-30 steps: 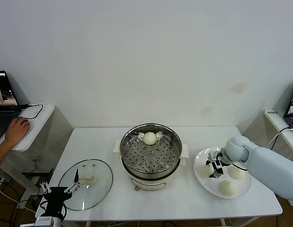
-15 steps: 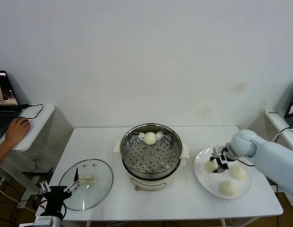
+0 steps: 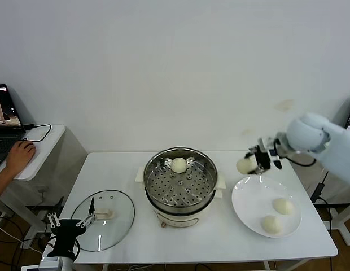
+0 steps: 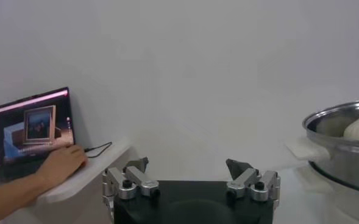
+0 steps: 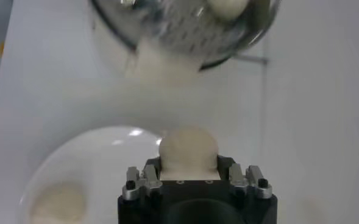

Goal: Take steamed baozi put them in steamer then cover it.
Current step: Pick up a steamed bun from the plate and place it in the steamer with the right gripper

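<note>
Four steamed baozi are in view, all small, round, smooth and cream-white. One baozi [image 3: 179, 165] sits on the perforated tray inside the steamer [image 3: 180, 186], toward its far rim. Another, the lifted baozi [image 3: 245, 166], is clamped in the right end effector [image 3: 255, 161] in the air, above the far edge of the white plate [image 3: 251, 197] and to the right of the steamer. Two more baozi [image 3: 283, 206] [image 3: 270, 224] lie on that plate, near each other. The steamer stands uncovered at the middle of the surface. The cover [image 3: 103, 219] lies flat near the front left corner, handle up.
</note>
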Robot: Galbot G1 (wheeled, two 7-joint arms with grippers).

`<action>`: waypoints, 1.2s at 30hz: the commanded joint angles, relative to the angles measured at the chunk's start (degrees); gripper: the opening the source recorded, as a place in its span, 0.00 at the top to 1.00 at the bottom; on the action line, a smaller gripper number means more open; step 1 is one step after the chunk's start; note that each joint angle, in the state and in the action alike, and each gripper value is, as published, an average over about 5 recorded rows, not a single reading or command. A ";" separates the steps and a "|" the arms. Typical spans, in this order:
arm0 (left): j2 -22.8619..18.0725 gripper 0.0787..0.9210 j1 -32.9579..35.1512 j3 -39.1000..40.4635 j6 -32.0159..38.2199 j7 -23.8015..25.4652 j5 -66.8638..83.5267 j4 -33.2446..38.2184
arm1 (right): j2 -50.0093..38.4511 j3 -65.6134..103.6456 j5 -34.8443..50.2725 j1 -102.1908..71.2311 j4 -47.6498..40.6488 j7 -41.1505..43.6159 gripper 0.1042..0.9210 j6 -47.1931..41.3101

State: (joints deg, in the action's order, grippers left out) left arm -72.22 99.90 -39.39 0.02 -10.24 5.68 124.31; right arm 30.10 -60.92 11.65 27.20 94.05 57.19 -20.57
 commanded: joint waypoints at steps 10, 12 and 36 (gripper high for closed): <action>-0.47 0.12 0.83 -2.31 -0.29 0.07 0.16 1.57 | 33.17 -9.18 20.07 4.34 -6.36 -13.36 0.42 -16.89; -0.63 0.12 0.74 -2.37 -0.35 0.07 0.20 1.60 | 35.61 -9.26 20.12 2.59 -8.09 -14.12 0.42 -17.55; -0.60 0.12 -0.09 -1.86 -0.30 0.10 0.59 0.52 | 43.88 -8.64 17.06 -6.08 -20.72 -16.24 0.42 -18.93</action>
State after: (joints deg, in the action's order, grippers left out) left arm -72.77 99.87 -41.32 -0.32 -10.13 6.27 124.92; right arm 70.42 -69.60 28.82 23.56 77.93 41.92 -38.61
